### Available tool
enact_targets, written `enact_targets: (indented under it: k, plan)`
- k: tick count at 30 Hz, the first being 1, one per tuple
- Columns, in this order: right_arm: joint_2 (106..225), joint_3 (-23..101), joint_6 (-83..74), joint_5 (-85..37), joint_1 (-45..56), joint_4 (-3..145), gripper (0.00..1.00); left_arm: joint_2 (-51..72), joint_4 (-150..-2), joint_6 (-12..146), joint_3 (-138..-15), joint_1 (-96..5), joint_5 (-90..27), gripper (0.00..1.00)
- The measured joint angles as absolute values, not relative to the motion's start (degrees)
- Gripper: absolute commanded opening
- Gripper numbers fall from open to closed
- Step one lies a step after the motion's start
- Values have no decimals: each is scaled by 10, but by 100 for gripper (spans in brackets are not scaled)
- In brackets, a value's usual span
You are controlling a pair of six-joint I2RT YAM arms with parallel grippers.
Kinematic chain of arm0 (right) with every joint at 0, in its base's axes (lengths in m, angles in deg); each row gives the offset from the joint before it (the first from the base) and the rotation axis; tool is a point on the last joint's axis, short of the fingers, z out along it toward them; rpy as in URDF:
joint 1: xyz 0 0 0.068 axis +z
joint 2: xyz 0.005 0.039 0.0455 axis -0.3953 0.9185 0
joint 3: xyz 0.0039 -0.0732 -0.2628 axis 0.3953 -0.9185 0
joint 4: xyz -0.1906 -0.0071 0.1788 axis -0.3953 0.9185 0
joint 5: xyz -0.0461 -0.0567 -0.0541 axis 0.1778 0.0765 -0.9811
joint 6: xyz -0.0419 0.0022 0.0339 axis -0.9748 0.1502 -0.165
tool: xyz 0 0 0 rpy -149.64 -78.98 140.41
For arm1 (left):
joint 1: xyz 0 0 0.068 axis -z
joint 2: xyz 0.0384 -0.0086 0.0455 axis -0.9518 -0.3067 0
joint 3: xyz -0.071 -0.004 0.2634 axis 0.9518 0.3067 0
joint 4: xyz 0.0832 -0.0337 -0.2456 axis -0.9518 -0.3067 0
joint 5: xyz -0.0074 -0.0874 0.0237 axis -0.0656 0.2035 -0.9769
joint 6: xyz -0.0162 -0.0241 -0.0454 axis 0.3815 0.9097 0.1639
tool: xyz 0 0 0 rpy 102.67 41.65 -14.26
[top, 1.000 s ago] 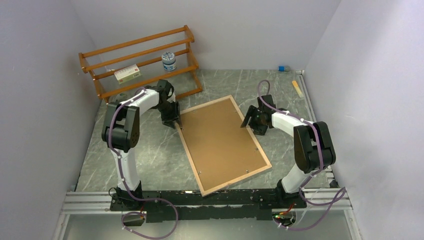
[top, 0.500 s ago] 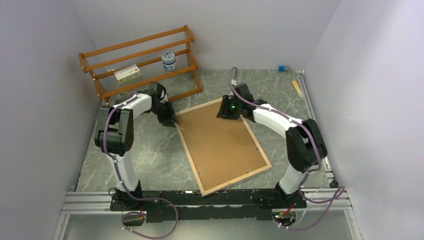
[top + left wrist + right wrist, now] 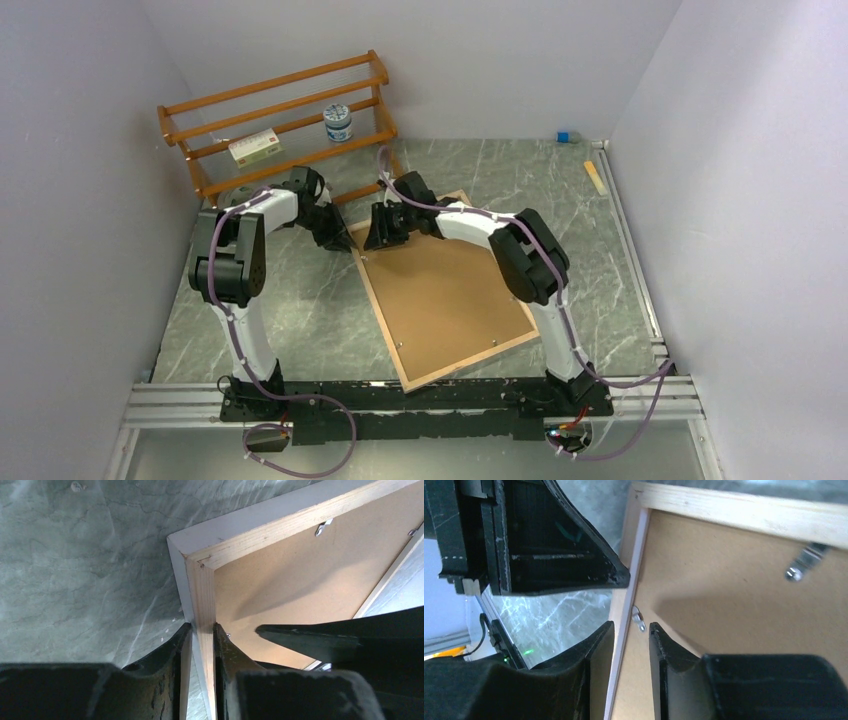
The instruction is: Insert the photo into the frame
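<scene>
Right tool [image 3: 631,625] has crossed to the far-left corner of the pale-wood rectangular picture frame [image 3: 472,358], jaws part-open astride a small metal clip [image 3: 639,620], gripping nothing; left tool [image 3: 200,630] clamps the rim, so unfastening appears imminent.

Plain pale-lilac walls [image 3: 500,60] on 3 sides — grey-green marble-look tabletop [image 3: 300,320] w/ orange-brown slatted rack [image 3: 300,126] far left.
</scene>
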State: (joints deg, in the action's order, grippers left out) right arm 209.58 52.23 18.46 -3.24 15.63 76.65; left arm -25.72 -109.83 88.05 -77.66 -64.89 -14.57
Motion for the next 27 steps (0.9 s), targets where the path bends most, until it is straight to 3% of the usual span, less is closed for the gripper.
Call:
enact_targets:
  k: [27]
  plan:
    - [2180,600,104,64,170,775,27,-260,-1091,868,-769,-664,-111,11]
